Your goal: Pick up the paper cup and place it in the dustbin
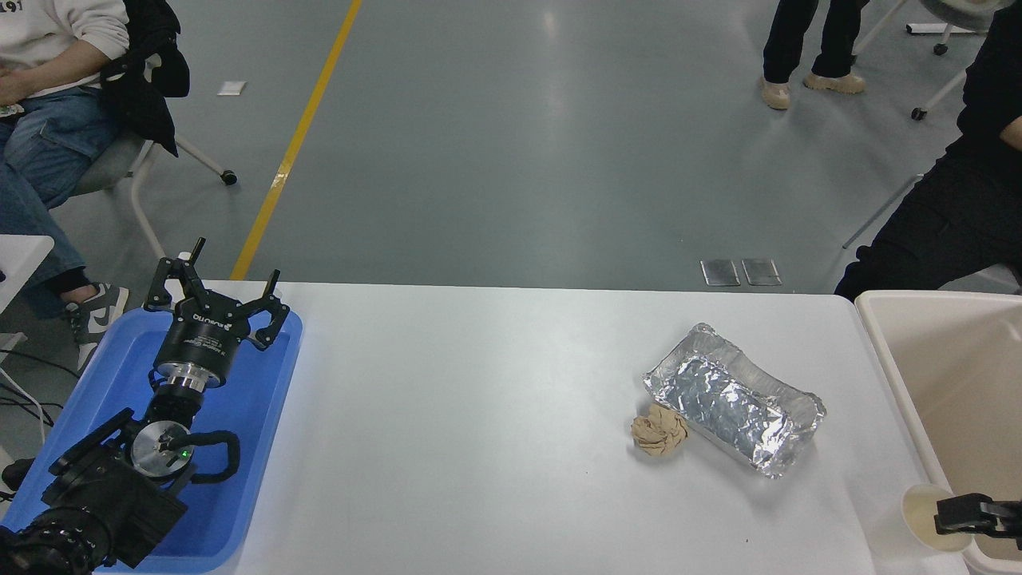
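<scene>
Right tool (958, 515) came in from the right edge, low in the picture, only its black tip in view. The tip lay across the open mouth of the paper cup (920, 511); could not tell whether it was apart, together or gripping the rim. The cup stood at the table's near right corner, right against the outer wall of the dustbin (882, 339), mouth facing up, cream inside showing. The dustbin stood off the right end of the table (479, 415), its thick pale rim running along the table's edge; only the left part of it was in view.

Further left on the table, a crinkled foil tray (734, 398) lay at an angle. A crumpled brown paper ball (659, 430) sat touching the tray's near left corner. Both were well apart from the cup.

Left tool (215, 302) rested at the far left over a blue tray (263, 415), its fingers spread apart with nothing between them. The left arm ran back from it to the lower left corner. The blue tray lay along the table's left end.

Beyond the table, grey floor with a yellow line (299, 136). A seated person (48, 96) at the top left, another person in black (958, 208) at the right edge, and a pair of standing legs (806, 48) at the top.
</scene>
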{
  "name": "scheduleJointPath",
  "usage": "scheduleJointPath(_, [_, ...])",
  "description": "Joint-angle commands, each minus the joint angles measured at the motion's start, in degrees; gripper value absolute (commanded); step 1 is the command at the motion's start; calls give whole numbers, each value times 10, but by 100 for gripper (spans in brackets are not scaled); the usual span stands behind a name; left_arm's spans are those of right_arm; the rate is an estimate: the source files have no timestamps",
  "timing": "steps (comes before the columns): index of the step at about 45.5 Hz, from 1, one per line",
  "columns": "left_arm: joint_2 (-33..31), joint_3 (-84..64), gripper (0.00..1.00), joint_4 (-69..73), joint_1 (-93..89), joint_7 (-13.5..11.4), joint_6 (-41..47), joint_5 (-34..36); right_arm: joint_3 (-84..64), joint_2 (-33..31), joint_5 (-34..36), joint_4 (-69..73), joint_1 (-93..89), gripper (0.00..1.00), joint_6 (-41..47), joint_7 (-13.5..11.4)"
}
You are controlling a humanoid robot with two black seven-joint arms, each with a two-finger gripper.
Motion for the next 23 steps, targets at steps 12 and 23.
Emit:
scheduleJointPath(12, [-1,0,100,0,0,0,0,0,12,2,-2,-6,-14,0,-20,17])
scheduleJointPath(23, [-1,0,100,-1,0,0,-1,0,8,-22,-8,-3,44,0,-11,26])
